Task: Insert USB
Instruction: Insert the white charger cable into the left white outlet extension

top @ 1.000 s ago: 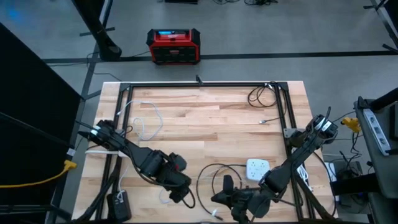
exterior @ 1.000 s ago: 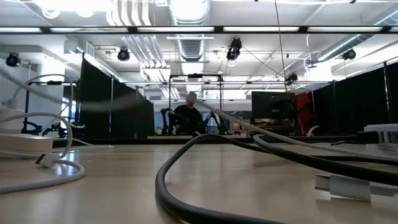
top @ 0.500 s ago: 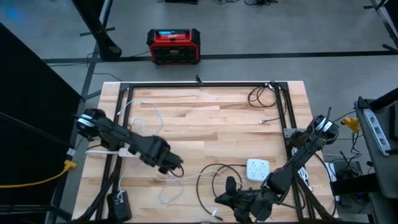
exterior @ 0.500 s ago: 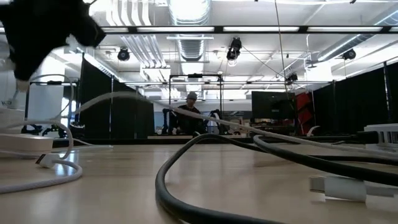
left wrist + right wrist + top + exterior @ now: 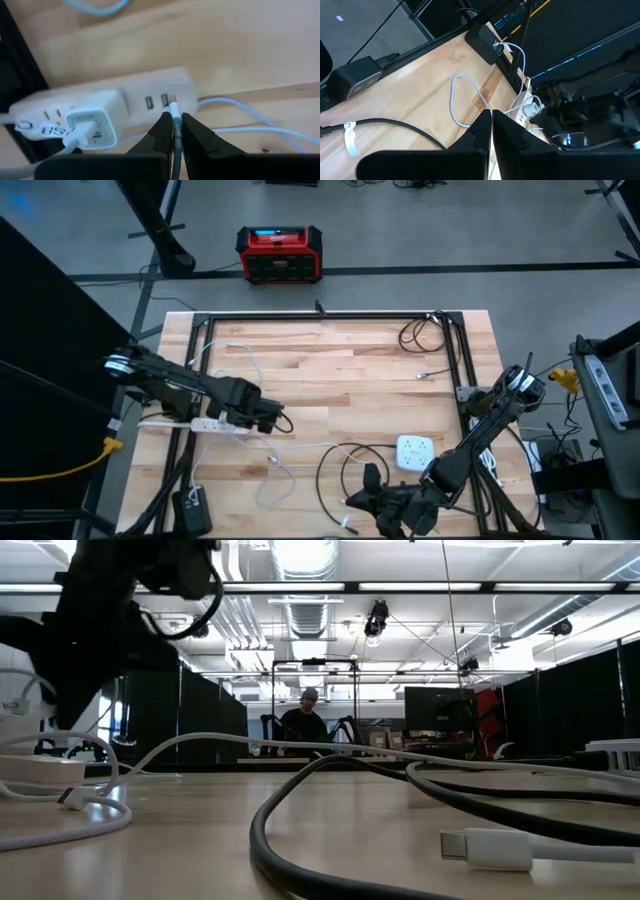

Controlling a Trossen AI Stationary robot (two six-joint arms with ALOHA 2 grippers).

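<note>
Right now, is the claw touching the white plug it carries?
Touching. In the left wrist view the left claw is shut on the white USB plug, its fingers pressed on both sides, with the metal tip poking out toward the power strip.

A pale wooden table (image 5: 330,370) carries a white power strip (image 5: 200,423), white cables (image 5: 240,370), black cables (image 5: 425,332).

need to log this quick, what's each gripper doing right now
left gripper: shut on the USB plug, at the power strip.
right gripper: shut, holding nothing.
</note>
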